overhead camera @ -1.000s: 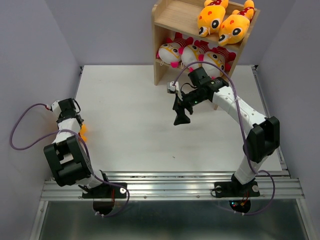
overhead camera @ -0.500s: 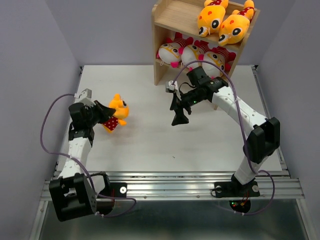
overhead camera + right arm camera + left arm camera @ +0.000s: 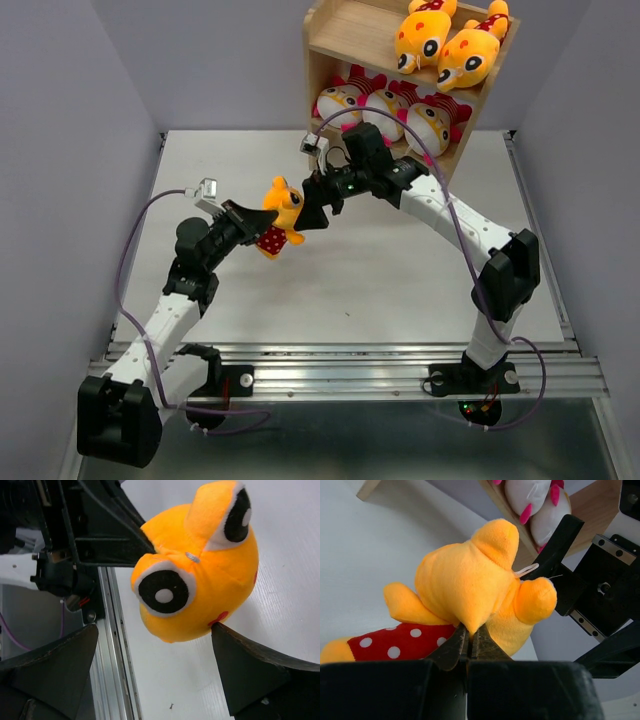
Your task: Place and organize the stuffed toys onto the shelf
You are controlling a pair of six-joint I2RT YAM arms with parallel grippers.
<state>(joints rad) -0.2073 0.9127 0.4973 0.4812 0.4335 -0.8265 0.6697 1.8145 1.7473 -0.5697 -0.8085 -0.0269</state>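
My left gripper (image 3: 256, 222) is shut on an orange-yellow stuffed toy (image 3: 279, 220) with a red white-dotted body and holds it above the table's middle. In the left wrist view its tips (image 3: 469, 639) pinch the back of the toy's head (image 3: 470, 580). My right gripper (image 3: 312, 208) is open, and its jaws stand either side of the toy's face (image 3: 200, 565). Its right finger (image 3: 250, 670) touches the toy near the mouth. The wooden shelf (image 3: 322, 120) holds two orange toys (image 3: 445, 42) on top and three white-faced toys (image 3: 385, 105) below.
Grey walls close the table (image 3: 400, 290) on the left, back and right. A metal rail (image 3: 350, 365) runs along the near edge by the arm bases. The shelf stands at the back, right of centre. Purple cables loop off both arms.
My left arm swung from the far left to the middle with the orange toy in its grip. My right gripper moved left, away from the shelf, to the toy's head.
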